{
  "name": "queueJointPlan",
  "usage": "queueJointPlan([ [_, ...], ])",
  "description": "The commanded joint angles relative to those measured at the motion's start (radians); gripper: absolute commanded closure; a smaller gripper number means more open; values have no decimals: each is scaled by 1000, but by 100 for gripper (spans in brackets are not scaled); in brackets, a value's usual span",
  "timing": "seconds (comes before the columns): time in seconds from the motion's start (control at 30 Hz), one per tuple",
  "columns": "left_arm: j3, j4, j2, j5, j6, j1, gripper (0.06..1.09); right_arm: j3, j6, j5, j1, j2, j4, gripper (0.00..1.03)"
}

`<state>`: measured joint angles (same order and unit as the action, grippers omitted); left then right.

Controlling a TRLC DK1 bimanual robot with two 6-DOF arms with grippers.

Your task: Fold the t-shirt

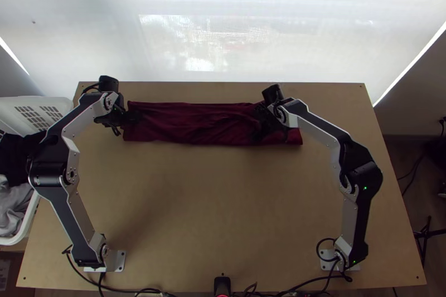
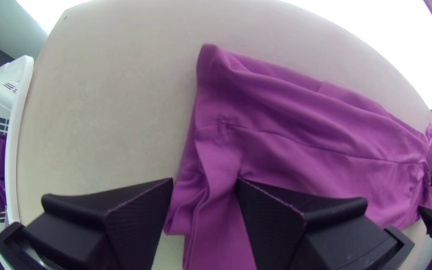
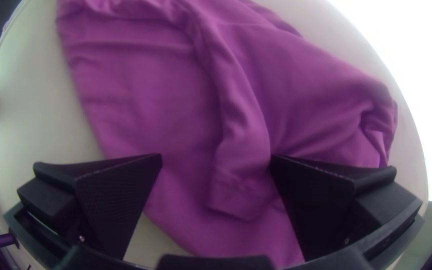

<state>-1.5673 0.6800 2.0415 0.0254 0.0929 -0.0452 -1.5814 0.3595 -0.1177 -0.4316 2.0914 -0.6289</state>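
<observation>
My left gripper (image 1: 125, 118) is at the left end of the dark red t-shirt (image 1: 195, 124), which lies as a long, narrow folded strip along the table's far side. Over the strip's right part is my right gripper (image 1: 271, 121). In the left wrist view, the left gripper (image 2: 205, 187) stands open, with the shirt's end edge and some creases (image 2: 216, 165) between its fingers. The right wrist view has the right gripper (image 3: 216, 160) open above the cloth, a raised sleeve-like fold (image 3: 243, 150) lying between its fingers. Parts of the shirt are hidden under both grippers.
A white laundry basket (image 1: 29, 230) with dark and grey clothes stands against the table's left side. The wooden table (image 1: 212, 202) extends bare in front of the shirt. Cables (image 1: 134, 290) run along the near edge, beside a small black device (image 1: 222, 285).
</observation>
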Motion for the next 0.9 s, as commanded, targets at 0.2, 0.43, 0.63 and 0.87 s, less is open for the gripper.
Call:
queueJointPlan([
  [0.2, -2, 32, 40, -50, 16, 8, 57, 8, 1, 3, -6, 2, 3, 4],
  [0.43, 3, 53, 60, -88, 16, 7, 78, 1, -1, 3, -7, 1, 3, 4],
  [0.63, -20, 53, 42, -119, 14, 7, 105, -3, -2, 4, -7, -1, 3, 4],
  [0.87, -91, 96, 2, -147, 30, 13, 105, -3, -4, 6, -21, 4, 3, 4],
])
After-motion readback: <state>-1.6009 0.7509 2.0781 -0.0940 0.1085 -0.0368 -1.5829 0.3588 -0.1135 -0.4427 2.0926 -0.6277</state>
